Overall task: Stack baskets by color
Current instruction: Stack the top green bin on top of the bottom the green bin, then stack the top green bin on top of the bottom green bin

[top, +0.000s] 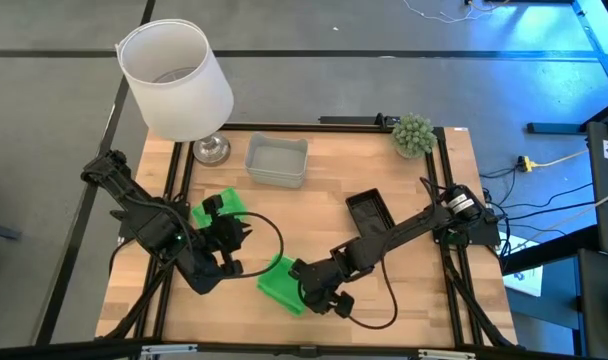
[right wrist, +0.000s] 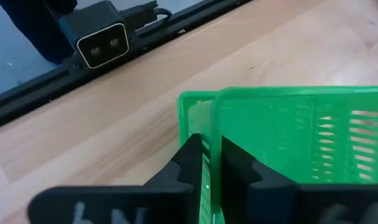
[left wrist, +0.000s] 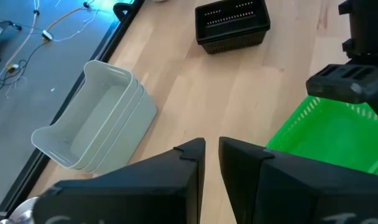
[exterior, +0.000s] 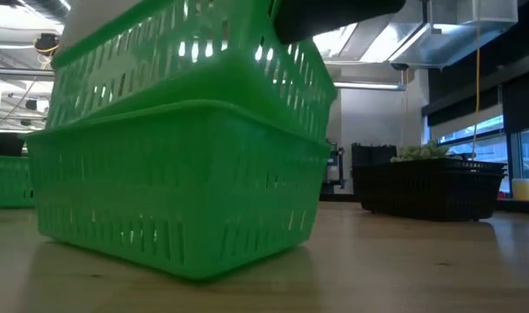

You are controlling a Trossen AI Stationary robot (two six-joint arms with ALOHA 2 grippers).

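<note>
Wooden table [top: 404,290] under both arms, lamp [top: 176,80] at the far left corner, plant ball [top: 413,133] at the far right. R gripper [right wrist: 212,163] is at the near middle of the table, fingers either side of the rim wall of a green basket [top: 281,282]; low view shows that basket sitting tilted inside a second green one [exterior: 177,200], so it isn't seated flat yet. Fingers sit close on the thin wall, but whether they pinch it or have begun to let go I cannot tell. To do this step well (judgement only): get the upper basket level and pressed fully into the lower one before releasing, then lift straight up so the rim isn't dragged. L gripper [left wrist: 211,163] hovers just left of that stack, fingers nearly together w/ a slim gap, holding nothing. Third green basket [top: 220,211] lies behind the L arm, apart from the stack, so it needs adding. Grey-white baskets [top: 276,161] are nested at the far middle; black basket [top: 370,211] sits right of centre, how many are nested there is unclear.
</note>
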